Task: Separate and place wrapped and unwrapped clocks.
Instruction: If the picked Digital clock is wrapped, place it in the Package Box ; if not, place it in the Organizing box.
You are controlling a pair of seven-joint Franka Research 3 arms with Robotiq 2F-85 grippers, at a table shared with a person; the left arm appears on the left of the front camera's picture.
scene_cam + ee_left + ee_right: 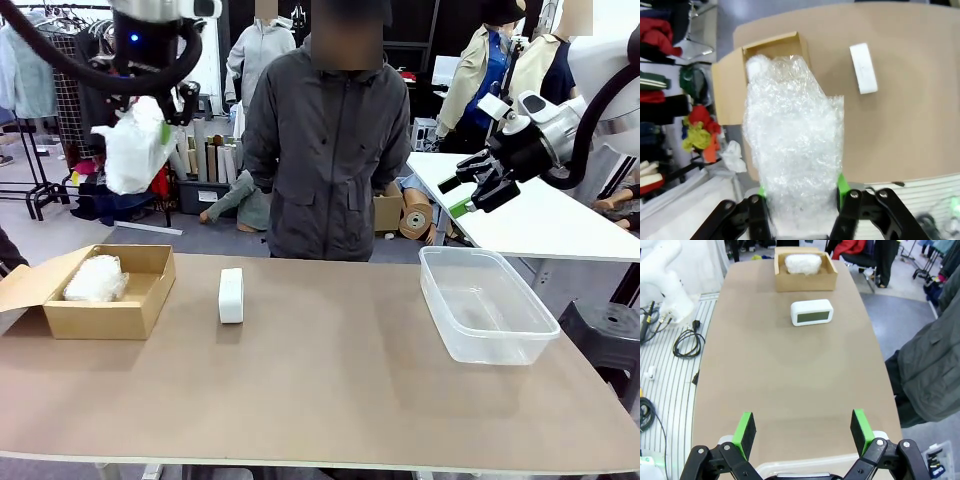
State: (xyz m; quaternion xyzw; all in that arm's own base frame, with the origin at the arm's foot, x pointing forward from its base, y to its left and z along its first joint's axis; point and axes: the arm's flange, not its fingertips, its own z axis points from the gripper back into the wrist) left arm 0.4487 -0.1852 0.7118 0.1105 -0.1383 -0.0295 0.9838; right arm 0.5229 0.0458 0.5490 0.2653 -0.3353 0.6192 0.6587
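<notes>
Middle and near side of the brown tabletop [330, 390] lie bare. An open brown cardboard box [95, 320] stands left, a clear plastic tub [500, 345] right, a white rectangular clock [231, 295] between.

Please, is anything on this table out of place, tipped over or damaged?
Nothing stands out. One wrapped clock lies in the cardboard box, the bare clock stands upright on the table, and the clear tub sits level. The left claw holds a second wrapped clock in the air.

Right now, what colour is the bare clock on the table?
White clock, grey display; best in right wrist view.
</notes>
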